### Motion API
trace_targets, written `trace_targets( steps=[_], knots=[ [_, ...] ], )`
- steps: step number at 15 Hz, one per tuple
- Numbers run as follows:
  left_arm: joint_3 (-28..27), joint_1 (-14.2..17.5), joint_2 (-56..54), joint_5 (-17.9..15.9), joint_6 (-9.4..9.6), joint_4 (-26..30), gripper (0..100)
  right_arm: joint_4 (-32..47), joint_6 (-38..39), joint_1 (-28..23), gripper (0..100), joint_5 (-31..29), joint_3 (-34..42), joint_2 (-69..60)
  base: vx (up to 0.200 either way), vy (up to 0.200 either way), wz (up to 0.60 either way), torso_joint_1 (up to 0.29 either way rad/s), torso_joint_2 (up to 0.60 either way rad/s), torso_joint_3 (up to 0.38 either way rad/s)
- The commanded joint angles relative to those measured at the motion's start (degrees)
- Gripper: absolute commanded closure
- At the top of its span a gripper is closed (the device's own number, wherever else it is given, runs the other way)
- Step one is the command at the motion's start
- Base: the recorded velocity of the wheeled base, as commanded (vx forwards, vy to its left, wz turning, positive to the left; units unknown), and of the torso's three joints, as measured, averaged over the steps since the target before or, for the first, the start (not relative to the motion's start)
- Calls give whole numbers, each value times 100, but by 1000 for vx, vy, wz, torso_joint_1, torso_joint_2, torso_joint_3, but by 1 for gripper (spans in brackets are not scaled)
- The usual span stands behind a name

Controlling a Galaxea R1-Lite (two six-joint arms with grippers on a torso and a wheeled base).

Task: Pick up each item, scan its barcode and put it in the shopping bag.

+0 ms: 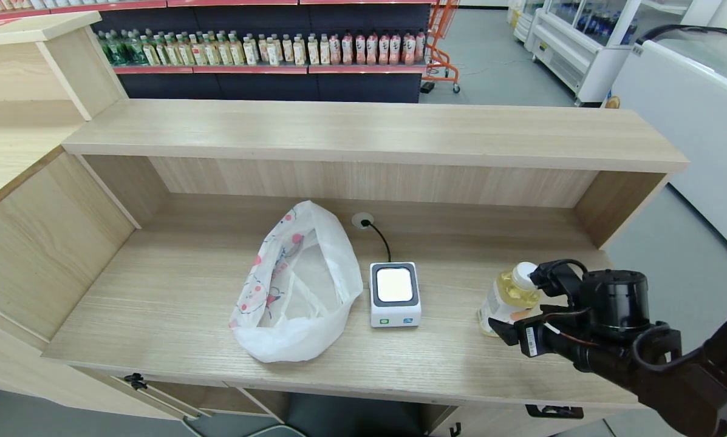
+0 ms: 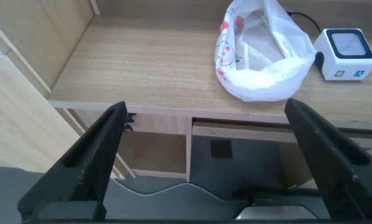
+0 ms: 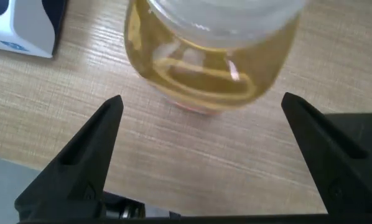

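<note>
A clear bottle of yellow drink with a white cap (image 1: 510, 295) stands upright on the right of the wooden counter (image 1: 175, 291). My right gripper (image 1: 521, 303) is open right next to it, one finger on each side; up close the bottle (image 3: 208, 53) sits just beyond the fingertips (image 3: 108, 115). A white plastic shopping bag with red print (image 1: 296, 285) lies open in the middle of the counter, and is the bag (image 2: 260, 53) in the left wrist view. The white barcode scanner (image 1: 395, 292) sits between bag and bottle. My left gripper (image 2: 204, 118) is open, in front of the counter.
A black cable (image 1: 381, 240) runs from the scanner to a hole in the counter's back. A raised wooden ledge (image 1: 369, 130) walls the back and a wooden panel closes the left side. A drawer front (image 2: 248, 134) lies under the counter's edge. Shelves of bottles stand far behind.
</note>
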Motion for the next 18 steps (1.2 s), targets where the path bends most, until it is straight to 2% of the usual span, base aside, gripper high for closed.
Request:
trace_targets(
  steps=[1,9,14,16,17,18],
  knots=[
    [0,0,-2,1,-1,-2,0,-173,-1,112,0,-2,-155,379,0,0,0,0,0,0],
    [0,0,6,1,-1,-2,0,-1184,-89,393,0,16,-796,1302,0,0,0,0,0,0],
    [0,0,6,1,-1,-2,0,-1386,-160,463,0,42,-1069,1487,0,0,0,0,0,0],
    [0,0,6,1,-1,-2,0,-1597,-177,393,0,359,-1130,1522,0,0,0,0,0,0],
    [0,0,6,1,-1,-2,0,-1623,-256,349,100,455,-1165,1531,0,0,0,0,0,0],
    [0,0,6,1,-1,-2,0,-1623,-309,323,100,464,-1227,1540,0,0,0,0,0,0]
  ],
)
